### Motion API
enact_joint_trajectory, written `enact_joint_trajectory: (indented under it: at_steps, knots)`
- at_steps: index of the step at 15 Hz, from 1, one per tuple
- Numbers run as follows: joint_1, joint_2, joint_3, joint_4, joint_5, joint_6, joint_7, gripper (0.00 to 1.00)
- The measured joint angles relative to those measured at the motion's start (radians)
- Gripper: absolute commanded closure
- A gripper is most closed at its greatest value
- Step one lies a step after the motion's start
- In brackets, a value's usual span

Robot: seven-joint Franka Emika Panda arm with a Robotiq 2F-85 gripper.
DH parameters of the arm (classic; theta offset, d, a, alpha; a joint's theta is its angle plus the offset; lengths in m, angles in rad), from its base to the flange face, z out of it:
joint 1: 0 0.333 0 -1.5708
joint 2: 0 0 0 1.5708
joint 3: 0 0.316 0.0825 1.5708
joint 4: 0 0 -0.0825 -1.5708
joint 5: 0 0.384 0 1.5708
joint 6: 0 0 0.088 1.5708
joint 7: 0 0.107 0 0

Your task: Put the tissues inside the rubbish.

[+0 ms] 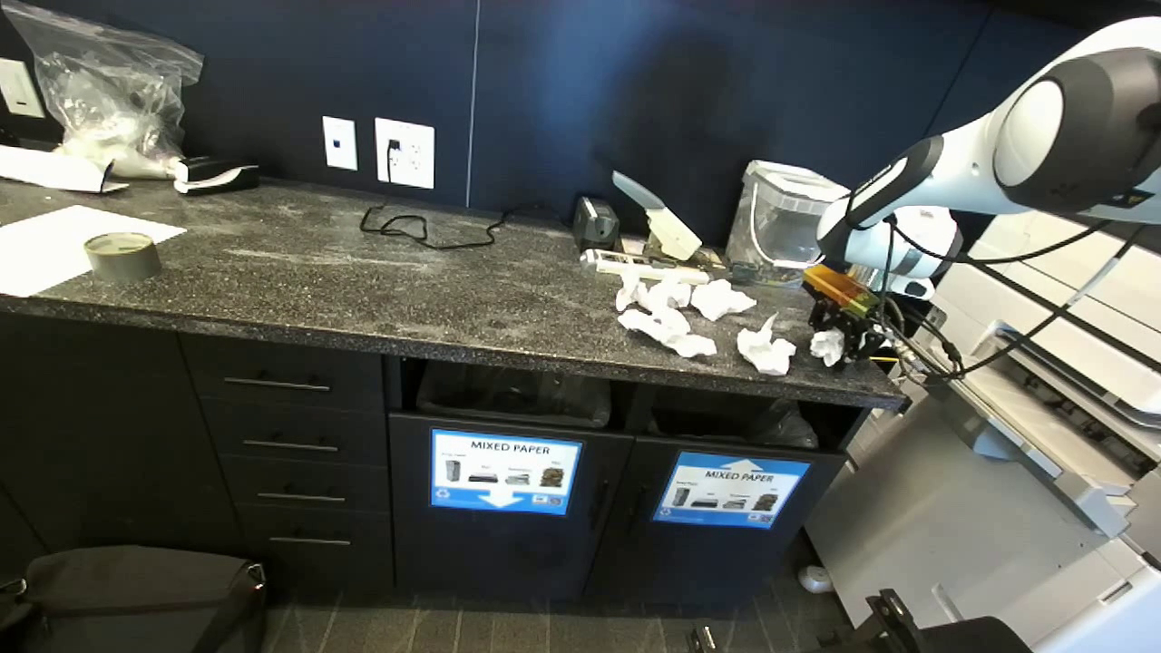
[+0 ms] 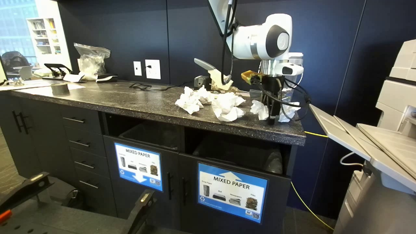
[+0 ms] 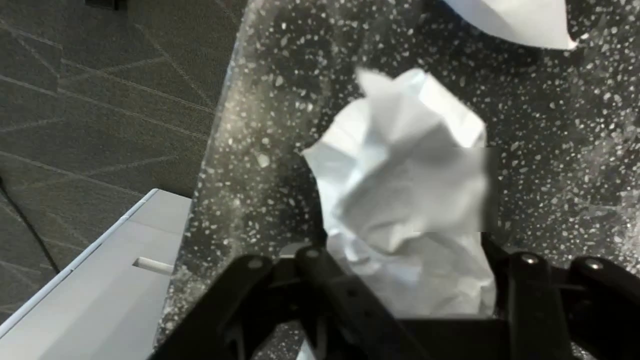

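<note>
Under the desk, in both exterior views, two bins stand behind doors with "MIXED PAPER" signs, and above each door there is a wide gap up to the desk. A clear liner shows in the bin which is nearer to the printer; deeper inside, both bins are too dark for me to tell what they contain. At the back of the desk stands a clear tub with its lid on, and at the far end a plastic bag holds something pale. My gripper is low over the desk, at the end by the printer; its fingers are apart, one at each side of a crumpled tissue, but whether they press on it I cannot tell. The other tissues lie near in a loose group, towards the front edge. In the wrist view, the desk's edge passes near this tissue, and beyond it is the floor. Away from the printer, a long stretch of desk reaches to the tape roll, with a black cable lying at the back.
</note>
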Motion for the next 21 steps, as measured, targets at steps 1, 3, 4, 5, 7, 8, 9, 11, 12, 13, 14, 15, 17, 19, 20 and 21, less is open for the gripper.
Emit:
enact_joint_trajectory:
  at_steps: [1,3,4,5,7,8,9,11,12,13,14,15,17,19,20,21]
  knots:
    - [0.003,0.000,-0.002,0.000,-0.006,0.001,-0.013,0.79]
    - [0.009,0.000,-0.007,0.000,-0.020,0.001,-0.040,0.85]
    - [0.010,0.000,-0.008,0.000,-0.028,0.001,-0.057,0.87]
    - [0.012,-0.001,-0.008,0.000,-0.038,0.001,-0.078,0.89]
    - [0.014,-0.003,-0.008,-0.005,-0.054,0.001,-0.134,0.86]
    - [0.016,-0.003,-0.008,-0.006,-0.061,0.001,-0.169,0.86]
    - [0.019,-0.004,-0.007,-0.008,-0.070,0.001,-0.206,0.85]
    - [0.028,-0.011,-0.008,-0.022,-0.092,0.002,-0.284,0.85]
    - [0.036,-0.021,-0.008,-0.038,-0.102,0.005,-0.323,0.86]
    - [0.045,-0.034,-0.008,-0.062,-0.114,0.009,-0.363,0.86]
    - [0.055,-0.050,-0.007,-0.088,-0.126,0.013,-0.401,0.86]
    - [0.066,-0.069,-0.007,-0.119,-0.138,0.016,-0.438,0.86]
    - [0.092,-0.111,-0.005,-0.184,-0.169,0.022,-0.504,0.86]
    - [0.121,-0.155,-0.003,-0.247,-0.203,0.027,-0.553,0.86]
    - [0.135,-0.177,-0.003,-0.279,-0.221,0.030,-0.571,0.86]
    - [0.147,-0.199,-0.004,-0.309,-0.243,0.034,-0.585,0.86]
